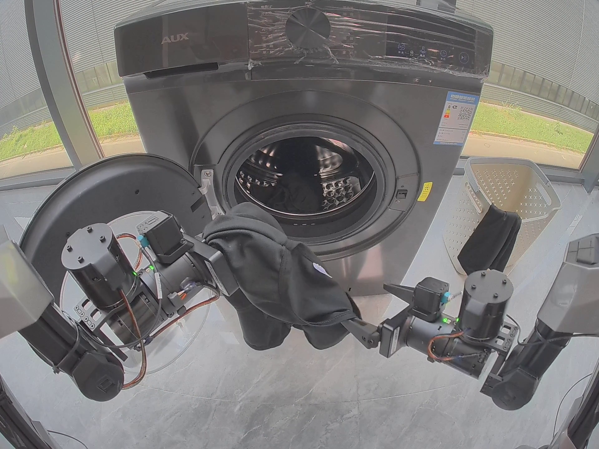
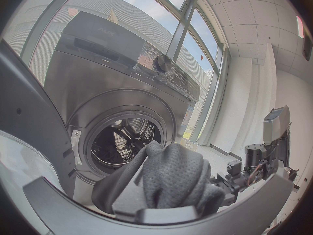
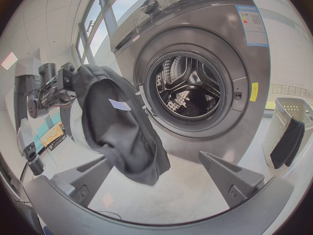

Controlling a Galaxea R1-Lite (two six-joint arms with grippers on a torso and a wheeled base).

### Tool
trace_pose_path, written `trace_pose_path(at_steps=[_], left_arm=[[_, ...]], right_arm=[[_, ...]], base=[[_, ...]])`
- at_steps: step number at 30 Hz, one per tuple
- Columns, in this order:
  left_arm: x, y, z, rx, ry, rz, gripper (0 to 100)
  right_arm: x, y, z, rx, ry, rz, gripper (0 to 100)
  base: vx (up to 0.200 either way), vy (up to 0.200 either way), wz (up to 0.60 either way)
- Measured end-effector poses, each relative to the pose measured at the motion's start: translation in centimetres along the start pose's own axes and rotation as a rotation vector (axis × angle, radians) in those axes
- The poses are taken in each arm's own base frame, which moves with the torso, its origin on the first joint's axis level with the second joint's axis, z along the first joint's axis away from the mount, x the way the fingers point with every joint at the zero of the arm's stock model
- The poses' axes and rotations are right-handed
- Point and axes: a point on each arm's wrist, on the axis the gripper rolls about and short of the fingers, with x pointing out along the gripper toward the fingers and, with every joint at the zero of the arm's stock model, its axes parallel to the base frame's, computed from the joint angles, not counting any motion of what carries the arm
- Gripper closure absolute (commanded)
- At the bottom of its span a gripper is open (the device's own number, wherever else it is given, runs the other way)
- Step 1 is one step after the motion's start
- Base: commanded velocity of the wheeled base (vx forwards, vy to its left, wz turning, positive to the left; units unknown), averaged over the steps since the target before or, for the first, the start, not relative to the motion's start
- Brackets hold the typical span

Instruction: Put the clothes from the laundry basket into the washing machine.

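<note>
Nearest, the left gripper [image 1: 219, 268] is clamped on a bunched fold of a black garment [image 1: 281, 275]. The cloth swallows the fingertips, so the grip is judged from the way the whole piece hangs from that one point. It is held up at the height of the opening's lower lip, probably so the trailing hem clears the floor and the rim.

The right gripper [image 1: 365, 332] sits low on the other side, at the garment's drooping lower edge. Its fingers are spread wide with nothing between them (placed, I would guess, to gather the slack or push it inward).

Behind them stands the washing machine [image 1: 299, 88]. Its round door [image 1: 93, 201] is swung fully open to the robot's left, out of the way of both arms. The drum [image 1: 306, 176] is just beyond the garment, with something dark low inside that is too dim to name.

Farther right, against the window, the laundry basket [image 1: 530, 185] has another dark garment [image 1: 490, 241] draped over its front rim, not yet loaded.
</note>
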Motion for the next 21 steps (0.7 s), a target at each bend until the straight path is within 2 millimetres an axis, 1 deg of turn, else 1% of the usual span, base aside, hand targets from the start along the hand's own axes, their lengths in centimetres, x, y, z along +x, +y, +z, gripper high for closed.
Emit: trace_pose_path(at_steps=[4,7,10,12,16,21], left_arm=[[0.0,0.1,0.2,0.0,-0.012,0.036,100],[0.0,0.1,0.3,0.0,-0.024,0.078,100],[-0.1,0.2,0.3,0.0,-0.032,0.135,100],[-0.2,0.2,0.2,0.002,-0.033,0.156,100],[-0.6,0.0,0.1,0.007,-0.02,0.16,100],[-1.7,-0.6,0.0,0.02,0.0,0.154,100]], right_arm=[[-2.0,0.3,-1.1,-0.003,0.03,0.017,0],[-3.8,0.7,-1.8,-0.001,0.071,0.049,0],[-5.0,1.0,-1.7,-0.003,0.072,0.061,0],[-5.3,0.8,-1.2,-0.002,0.048,0.047,0],[-5.4,-0.4,0.0,0.005,-0.008,-0.01,0],[-5.4,-3.0,1.4,0.015,-0.078,-0.11,0]], base=[[0.0,0.0,0.0],[0.0,0.0,0.0],[0.0,0.0,0.0],[0.0,0.0,0.0],[0.0,0.0,0.0],[0.0,0.0,0.0]])
